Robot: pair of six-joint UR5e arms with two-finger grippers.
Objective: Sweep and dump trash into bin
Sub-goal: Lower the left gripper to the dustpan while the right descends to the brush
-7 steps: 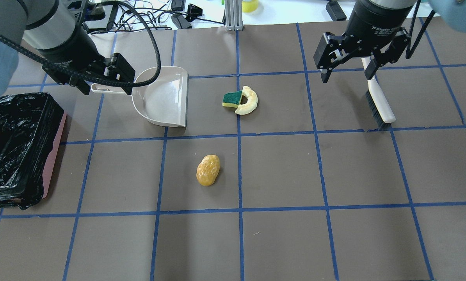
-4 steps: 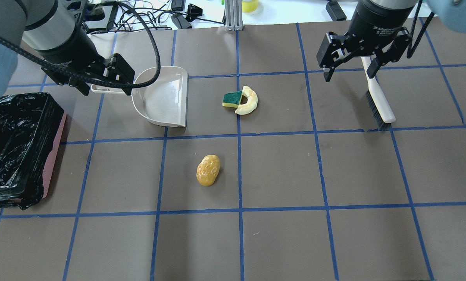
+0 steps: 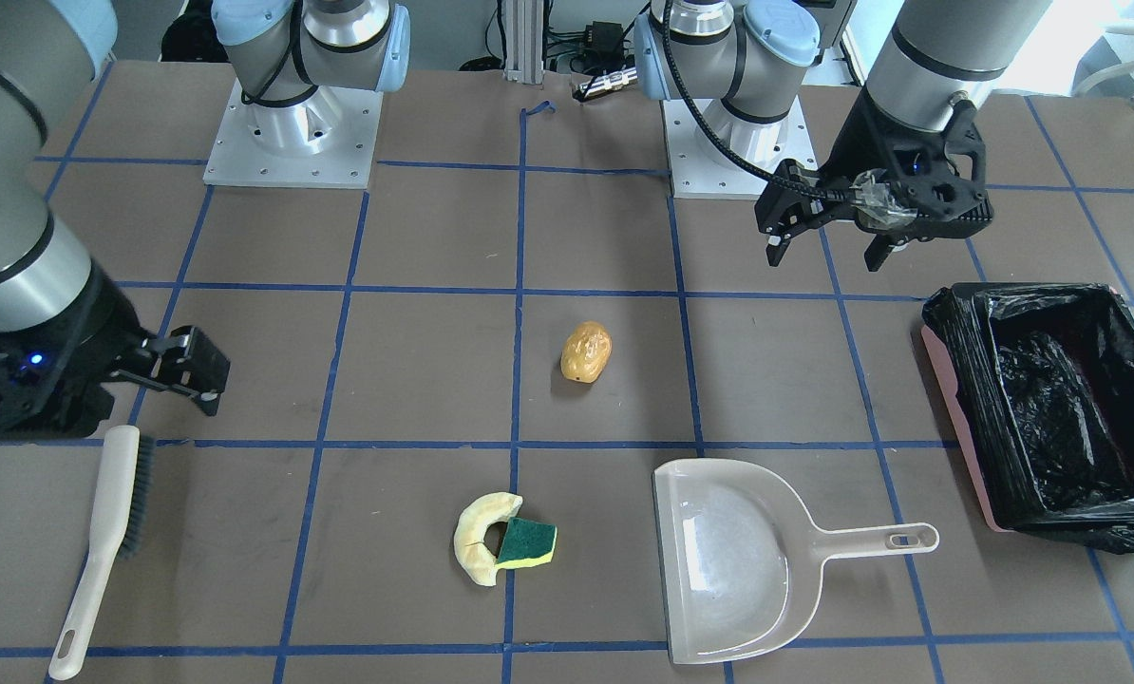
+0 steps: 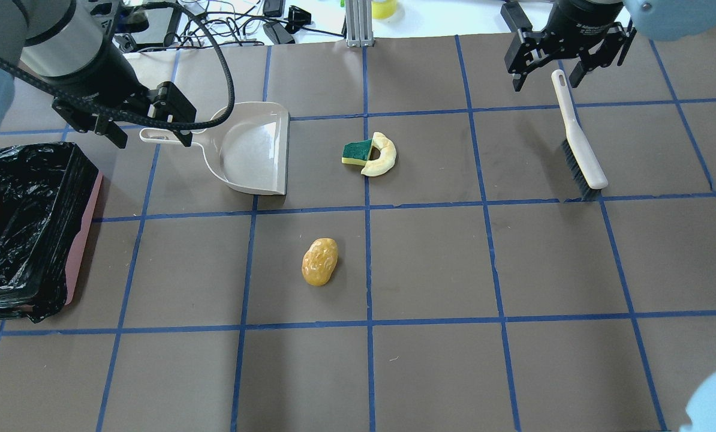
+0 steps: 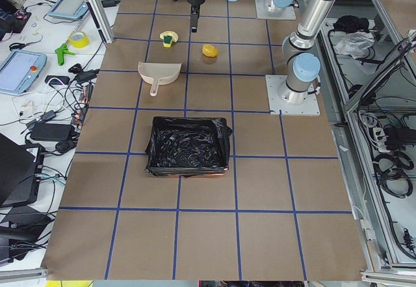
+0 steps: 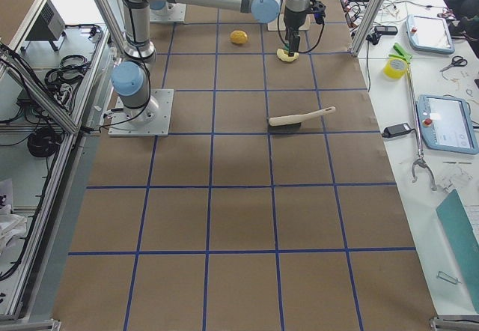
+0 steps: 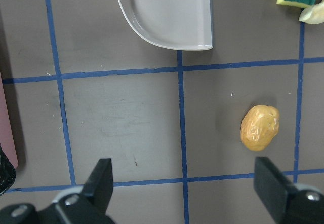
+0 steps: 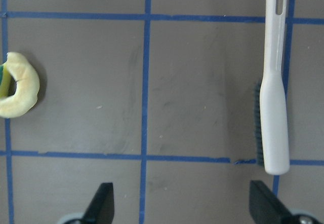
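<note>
Altogether three trash bits (lump (image 4: pixel 319 261), crescent (image 4: pixel 389 157), sponge (image 4: pixel 357 151)), one dustpan (image 4: pixel 253 150), one bin (image 4: pixel 85 231)

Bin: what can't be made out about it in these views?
- Overhead: the bin is cut off by the left edge.
- Left wrist: only a pink sliver and a bit of black bag show at the left edge.
- Front-facing and exterior left: dark folds of the black bag hide whether anything lies inside.

The overhead camera looks down on the table (image 4: pixel 430 372) from one long side and the front-facing camera from the opposite side, so both share the dustpan (image 4: pixel 253 150) and the potato-like lump (image 4: pixel 319 261). Two side cameras sit high and far off at the table's ends, looking along it. Each wrist camera points straight down from close by, the left over dustpan and lump, the right over the brush (image 8: pixel 274 107).
</note>
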